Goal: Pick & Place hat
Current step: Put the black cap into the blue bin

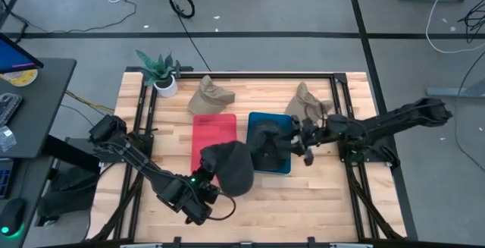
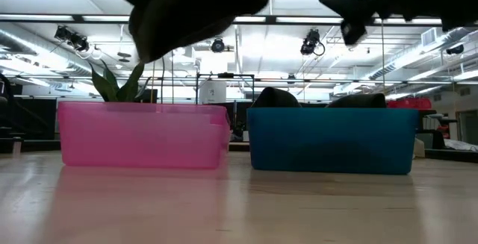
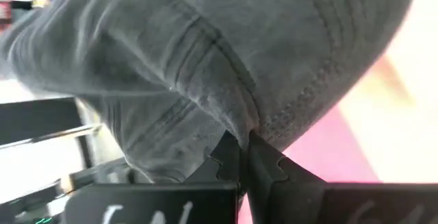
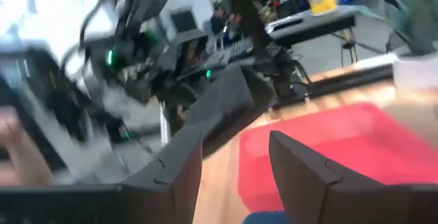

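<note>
My left gripper [image 1: 206, 180] is at the near end of the pink bin [image 1: 212, 130], shut on a dark grey hat [image 1: 231, 166]. In the low view that hat [image 2: 194, 5] hangs high above the pink bin [image 2: 142, 136]. Another dark hat [image 1: 265, 138] lies inside the blue bin [image 1: 284, 164] beside it. My right gripper [image 1: 301, 145] hovers open over the blue bin's right edge and touches nothing. Its fingers show apart in the right wrist view [image 4: 233, 169]. My left gripper [image 3: 243, 148] pinches the grey hat's stitched edge [image 3: 256, 125] between its two fingertips. It comes at the hat from the table's near left side. The hat is lifted clear of the table and bulges out beyond the fingers, slack.
Two tan hats lie on the far part of the table, one behind the pink bin [image 1: 211, 95] and one behind the blue bin [image 1: 307, 102]. A potted plant [image 1: 163, 73] stands at the far left corner. Bare wood shows along the near edge [image 1: 303, 202].
</note>
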You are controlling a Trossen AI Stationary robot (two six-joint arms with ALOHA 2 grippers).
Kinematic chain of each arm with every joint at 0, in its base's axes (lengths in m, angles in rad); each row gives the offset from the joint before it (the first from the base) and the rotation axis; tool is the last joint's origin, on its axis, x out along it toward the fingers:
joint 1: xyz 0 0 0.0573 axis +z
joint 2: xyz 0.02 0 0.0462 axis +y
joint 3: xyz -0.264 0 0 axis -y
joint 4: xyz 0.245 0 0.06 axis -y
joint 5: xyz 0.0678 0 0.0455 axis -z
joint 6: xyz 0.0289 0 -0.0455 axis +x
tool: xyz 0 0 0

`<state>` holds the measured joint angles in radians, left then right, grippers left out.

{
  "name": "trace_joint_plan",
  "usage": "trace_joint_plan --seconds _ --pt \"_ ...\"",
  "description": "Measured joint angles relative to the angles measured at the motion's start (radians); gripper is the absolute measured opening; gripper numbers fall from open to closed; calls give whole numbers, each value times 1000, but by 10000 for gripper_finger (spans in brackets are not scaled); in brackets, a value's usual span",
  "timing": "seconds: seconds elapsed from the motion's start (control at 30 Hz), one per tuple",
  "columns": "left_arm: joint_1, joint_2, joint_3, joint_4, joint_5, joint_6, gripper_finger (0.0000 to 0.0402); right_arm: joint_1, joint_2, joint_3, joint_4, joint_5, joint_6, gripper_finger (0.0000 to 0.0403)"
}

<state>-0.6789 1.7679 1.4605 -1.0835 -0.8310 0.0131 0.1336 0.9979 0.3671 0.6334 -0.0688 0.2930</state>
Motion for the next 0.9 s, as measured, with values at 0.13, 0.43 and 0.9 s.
trace_joint_plan --seconds 0.13,0.43,0.9 --pt "4 0 0 27 125 28 4 66 91 191 -228 27 -193 173" --pt "3 0 0 159 364 102 4 155 363 547 -583 134 -291 173" --pt "3 0 -1 190 429 92 4 188 712 912 -703 -7 -284 173"
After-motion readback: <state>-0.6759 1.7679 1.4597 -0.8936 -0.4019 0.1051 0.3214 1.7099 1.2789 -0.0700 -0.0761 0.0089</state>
